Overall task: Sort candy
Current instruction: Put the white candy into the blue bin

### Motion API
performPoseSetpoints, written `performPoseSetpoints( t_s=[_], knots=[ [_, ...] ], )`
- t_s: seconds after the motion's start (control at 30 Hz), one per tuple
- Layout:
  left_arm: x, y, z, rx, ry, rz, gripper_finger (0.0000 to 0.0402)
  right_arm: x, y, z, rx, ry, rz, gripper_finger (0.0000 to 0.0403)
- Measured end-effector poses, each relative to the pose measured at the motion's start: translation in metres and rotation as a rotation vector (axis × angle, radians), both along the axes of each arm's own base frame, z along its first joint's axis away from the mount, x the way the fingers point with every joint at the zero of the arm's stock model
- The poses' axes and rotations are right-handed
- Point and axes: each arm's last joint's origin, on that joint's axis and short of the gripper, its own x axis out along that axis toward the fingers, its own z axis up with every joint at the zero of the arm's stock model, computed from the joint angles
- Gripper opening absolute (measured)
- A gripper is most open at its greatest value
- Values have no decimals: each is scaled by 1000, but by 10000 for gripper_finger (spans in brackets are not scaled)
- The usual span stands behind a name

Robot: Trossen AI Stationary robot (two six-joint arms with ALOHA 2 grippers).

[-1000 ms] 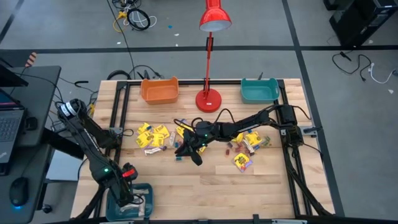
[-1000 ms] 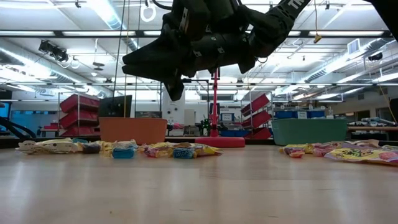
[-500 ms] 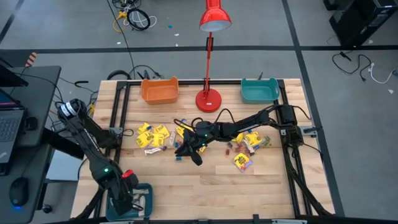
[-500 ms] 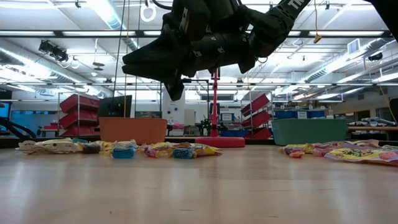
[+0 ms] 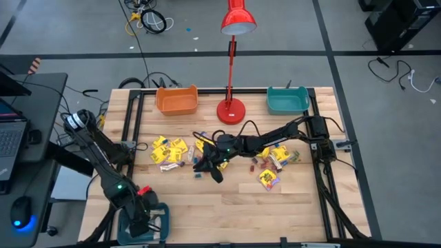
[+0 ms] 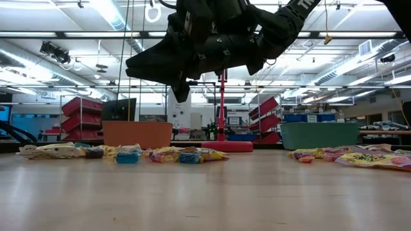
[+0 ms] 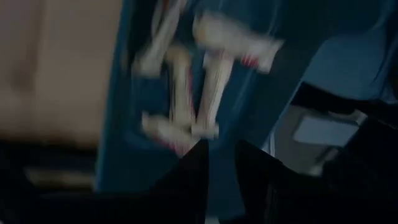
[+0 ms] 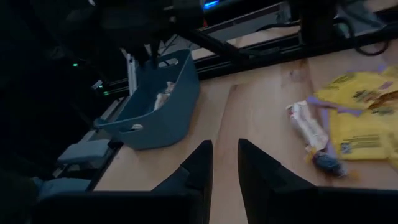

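L end effector (image 5: pixel 143 222) sits over blue bin (image 5: pixel 157 224) at desk (image 5: pixel 227 200) front-left corner, pale bars in bin; fingers (image 7: pixel 193 171) show small gap, nothing pinched. R end effector (image 5: pixel 215 173) raised mid-desk near candy (image 5: pixel 170 151), fingers (image 8: pixel 202 163) slightly apart, empty. Candy scattered mid-desk, left and right clusters.

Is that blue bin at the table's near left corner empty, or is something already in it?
Not empty. The blue bin holds a few pale wrapped candy bars, seen in both wrist views.
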Motion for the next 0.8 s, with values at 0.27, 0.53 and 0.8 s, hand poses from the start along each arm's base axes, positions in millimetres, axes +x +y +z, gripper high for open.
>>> performPoseSetpoints(
  t_s=[0.27,0.53,0.8],
  knots=[
    [13,18,21,282,-238,-119,80,11,-7,10,-237,79,-164,60],
    [7,47,37,801,-375,-141,80,17,-14,28,-570,231,-200,60],
    [5,61,45,1106,-540,-121,80,20,-10,19,-767,196,-88,79]
  ],
)
